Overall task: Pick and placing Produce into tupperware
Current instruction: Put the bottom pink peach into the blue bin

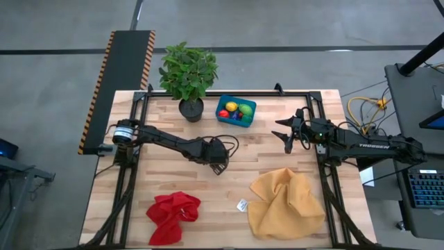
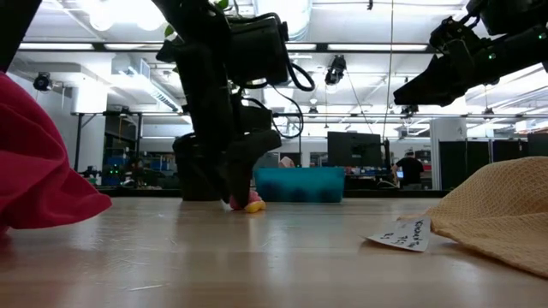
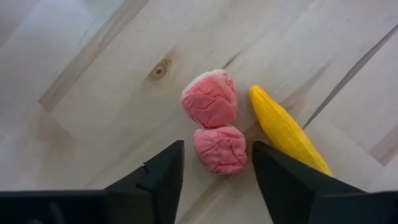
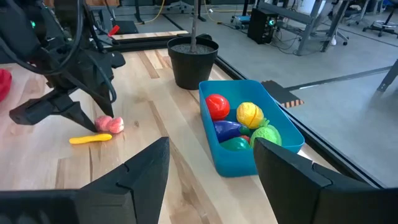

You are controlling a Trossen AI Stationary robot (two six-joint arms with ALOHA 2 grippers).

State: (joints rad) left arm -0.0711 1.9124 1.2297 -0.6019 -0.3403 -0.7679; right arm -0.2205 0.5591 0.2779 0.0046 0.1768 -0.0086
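The left tool (image 3: 211,171) hangs released at mid-table, its fingers straddling a pink lumpy toy (image 3: 211,121), with a yellow banana-like piece (image 3: 286,130) close beside that toy just outside one finger. Bare table (image 1: 277,149) lies all around. The teal tub (image 1: 236,110), holding red, yellow, green and purple produce, sits near the far edge beside the potted plant (image 1: 189,73). The right tool (image 1: 286,132), released, hovers near the tub.

Illumination is bright and even, supplied by ceiling strip lights (image 2: 103,47) visible in the low view. Shadows on the bench (image 1: 277,160) are soft and short. The red cloth (image 2: 38,171) close to the low camera is out of focus. The left tool (image 3: 214,171) appears as a dark silhouette.
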